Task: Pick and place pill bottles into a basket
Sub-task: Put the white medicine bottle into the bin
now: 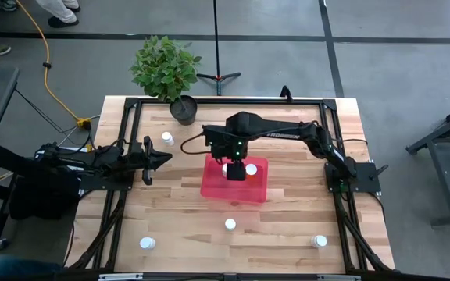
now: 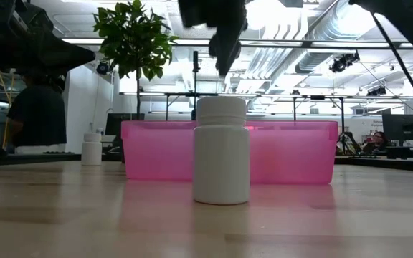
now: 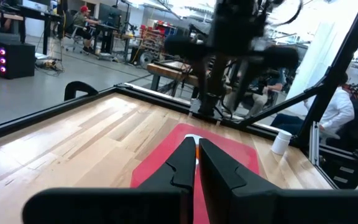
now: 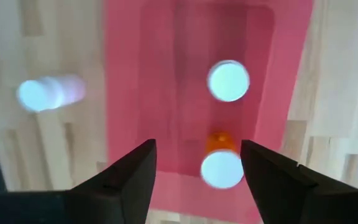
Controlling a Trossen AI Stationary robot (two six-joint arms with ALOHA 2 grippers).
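The right gripper [image 4: 194, 180] hangs over the basket [image 1: 213, 186] with its fingers wide apart and nothing between them. Two bottles are in the basket: a white one [image 4: 229, 81] and an orange one [image 4: 221, 160] with a white cap. The orange one looks as if it is standing upright, right under the open fingers.

The left gripper [image 3: 196, 163] waits near the left edge of the table, with its fingers pressed together.

Four more bottles stand on the table. One [image 1: 167, 138] is near the plant pot [image 1: 183, 109]. Three stand along the front edge: one on the left [image 1: 148, 243], one in the middle [image 1: 230, 225] and one on the right [image 1: 320, 241].

What could go wrong? If the right arm dips lower, its fingers may bump the orange bottle or the basket wall and push the basket along the table. The bottles are small and round, so a poor grab may tip one over and let it roll away.

From above, the right arm hides part of the basket. In the low view, the basket's see-through wall shows no bottles clearly. The wrist view is blurry, so I am not sure how the orange bottle stands.
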